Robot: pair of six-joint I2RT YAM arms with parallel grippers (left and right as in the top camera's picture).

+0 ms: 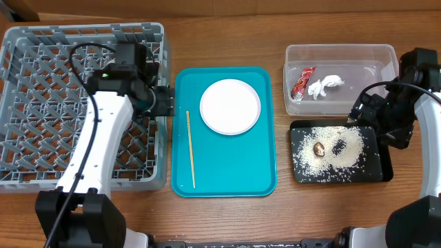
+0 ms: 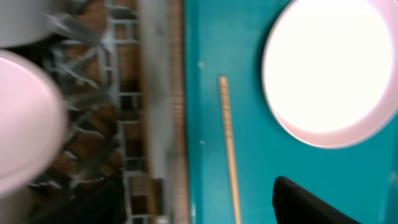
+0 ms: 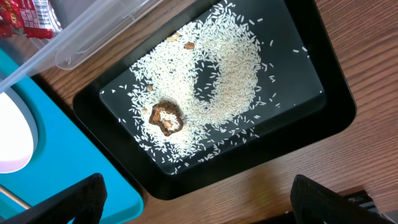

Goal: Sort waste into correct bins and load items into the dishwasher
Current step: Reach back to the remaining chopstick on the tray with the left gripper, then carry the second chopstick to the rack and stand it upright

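A round white plate (image 1: 230, 106) and one thin wooden chopstick (image 1: 190, 148) lie on the teal tray (image 1: 224, 176). My left gripper (image 1: 165, 102) is open and empty, over the right wall of the grey dish rack (image 1: 41, 103). In the left wrist view its jaws (image 2: 198, 186) straddle the tray's edge beside the chopstick (image 2: 229, 143), with the plate (image 2: 329, 74) to the right. A blurred pale pink bowl (image 2: 25, 118) sits in the rack. My right gripper (image 1: 372, 114) (image 3: 198, 186) is open and empty over the black tray (image 3: 323, 124) of rice (image 3: 230, 68) and brown bits (image 3: 166, 118).
The clear tub (image 1: 341, 54) at the back right holds the red wrapper (image 1: 302, 81) and the white tissue (image 1: 324, 85). The black tray (image 1: 382, 169) stands just in front of it. Bare wooden table lies along the front edge.
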